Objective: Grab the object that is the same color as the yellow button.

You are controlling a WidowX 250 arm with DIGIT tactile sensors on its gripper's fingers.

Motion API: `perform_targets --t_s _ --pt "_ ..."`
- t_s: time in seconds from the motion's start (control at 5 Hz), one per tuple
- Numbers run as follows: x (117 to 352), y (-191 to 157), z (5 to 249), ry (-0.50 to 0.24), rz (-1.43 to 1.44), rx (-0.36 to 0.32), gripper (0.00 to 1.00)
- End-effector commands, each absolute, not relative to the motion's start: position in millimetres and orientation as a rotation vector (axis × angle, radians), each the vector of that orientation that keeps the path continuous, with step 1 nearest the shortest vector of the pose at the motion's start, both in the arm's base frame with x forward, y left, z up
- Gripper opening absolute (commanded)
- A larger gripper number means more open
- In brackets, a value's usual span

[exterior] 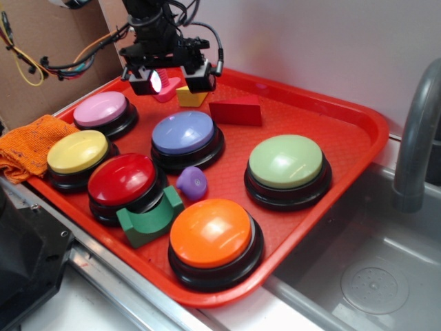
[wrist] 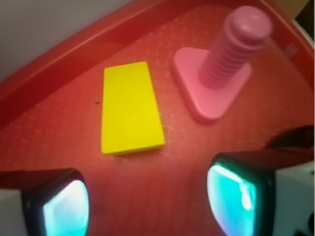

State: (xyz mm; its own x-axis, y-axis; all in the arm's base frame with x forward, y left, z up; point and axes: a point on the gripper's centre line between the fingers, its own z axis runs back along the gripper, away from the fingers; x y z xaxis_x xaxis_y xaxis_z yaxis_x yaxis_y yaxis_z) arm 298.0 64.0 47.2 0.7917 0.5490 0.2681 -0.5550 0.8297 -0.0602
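The object, a small yellow wedge block (exterior: 190, 96) (wrist: 130, 114), lies on the red tray (exterior: 344, 121) near its back rim. My gripper (exterior: 170, 80) (wrist: 147, 206) hovers just above and in front of it, open, with nothing between the fingers. In the wrist view the block sits ahead of the gap between my two glowing pads (wrist: 66, 209). The yellow button (exterior: 77, 153), pale yellow dome on a black base, stands at the tray's left side, well away from the gripper.
A pink bolt (exterior: 165, 88) (wrist: 221, 69) stands right beside the yellow block. A dark red wedge (exterior: 236, 110) lies to its right. Pink (exterior: 101, 110), blue (exterior: 183, 133), red (exterior: 122, 179), green (exterior: 286, 163) and orange (exterior: 210, 233) buttons fill the tray. Sink and faucet (exterior: 417, 138) at right.
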Motion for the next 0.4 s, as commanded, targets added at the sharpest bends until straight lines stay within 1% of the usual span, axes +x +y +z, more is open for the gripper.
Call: perform_targets --t_s 0.0,0.2 --pt "319.0 83.2 46.2 -0.321 0.601 0.029 1.00" --pt "325.4 87.6 41.5 -0.321 0.603 0.016 1.00"
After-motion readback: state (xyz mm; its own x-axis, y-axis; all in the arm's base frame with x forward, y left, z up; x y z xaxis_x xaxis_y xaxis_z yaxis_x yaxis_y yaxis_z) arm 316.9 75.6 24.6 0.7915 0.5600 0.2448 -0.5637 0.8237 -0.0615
